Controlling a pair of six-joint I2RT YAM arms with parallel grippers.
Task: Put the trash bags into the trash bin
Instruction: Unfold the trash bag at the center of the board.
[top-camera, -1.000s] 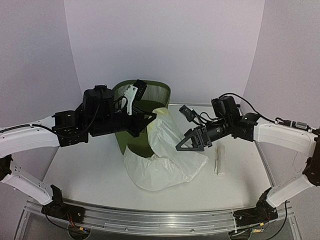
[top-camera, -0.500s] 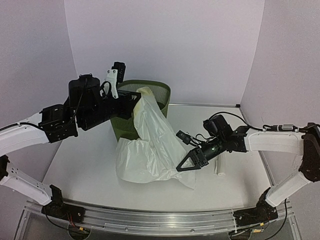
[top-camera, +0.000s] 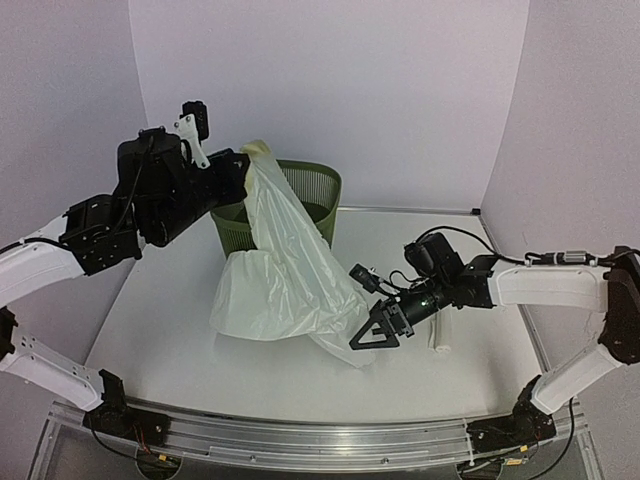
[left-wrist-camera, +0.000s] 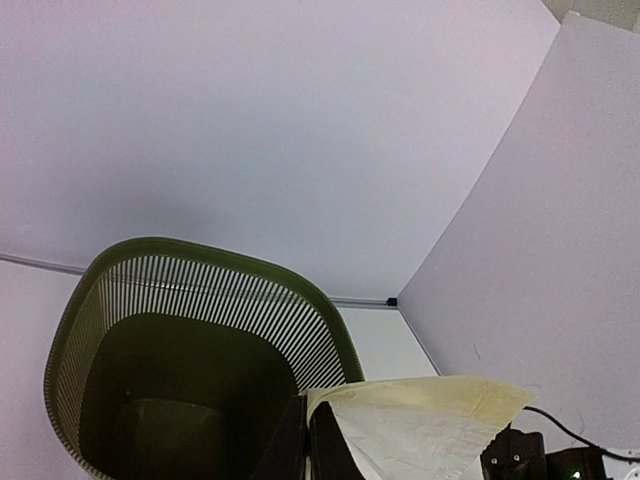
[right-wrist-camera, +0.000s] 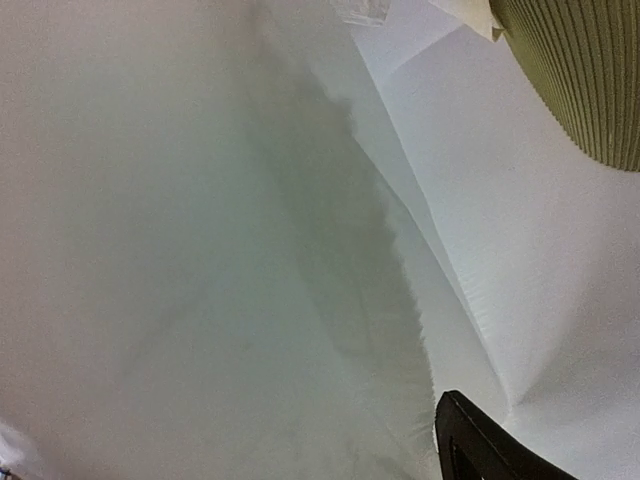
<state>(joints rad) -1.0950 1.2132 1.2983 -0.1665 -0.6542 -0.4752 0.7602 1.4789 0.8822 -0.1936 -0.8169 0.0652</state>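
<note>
The left claw (top-camera: 238, 168) is pressed together on the top corner of the trash bag (top-camera: 290, 280) and holds it high, just above the near-left rim of the trash bin (top-camera: 318, 192), which stands upright near the middle of the counter's (top-camera: 160, 340) far edge, mouth open. From that pinch the bag's long axis slants down toward the near middle of the counter, where most of the film lies crumpled outside the bin. The right claw (top-camera: 372, 332) sits low at that trailing end with fingers spread, just inboard of a white roll (top-camera: 440, 335). Film fills its wrist view, so it may be touching the bag. The left arm is nearer the bin, the right nearer the loose bulk.
</note>
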